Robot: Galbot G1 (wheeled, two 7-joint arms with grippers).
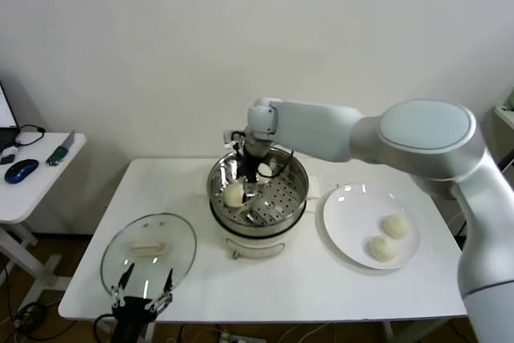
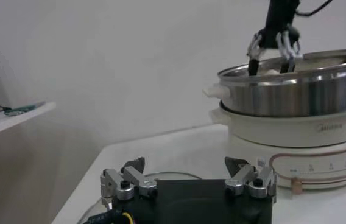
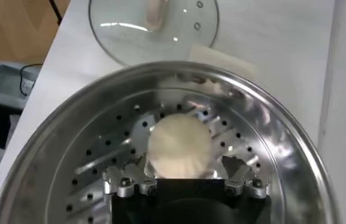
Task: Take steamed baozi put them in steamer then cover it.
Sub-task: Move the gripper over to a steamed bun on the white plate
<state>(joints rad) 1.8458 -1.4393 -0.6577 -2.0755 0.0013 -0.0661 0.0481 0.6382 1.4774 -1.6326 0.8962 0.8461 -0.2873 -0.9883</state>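
White table (image 1: 265, 295) against a plain pale wall: at its centre sits the steamer (image 1: 295, 194), a shiny perforated steel basket on a white pot base. Two steamed baozi are visible in the basket: one (image 1: 234, 195) on the robot's-left side of the floor, another (image 1: 265, 169) toward the back, partly hidden by the arm. The right gripper (image 1: 252, 188) reaches down inside the basket, its fingers spread wide on either side of the bun (image 3: 179, 146), which lies on the perforated floor just in front of the fingertips; the fingers (image 3: 124, 184) do not clamp it. Beside the steamer on the robot's right, a flat white plate (image 1: 341, 234) carries two more baozi (image 1: 395, 226) (image 1: 381, 248), close together. On the robot's left near the table's front edge, the cover (image 1: 148, 253), clear glass with a cream bar handle, lies flat. The left gripper (image 1: 145, 287) hovers at the cover's near rim, jaws standing wide and holding nothing. Farther left, a small side table (image 1: 32, 190) bears a blue mouse (image 1: 21, 170).
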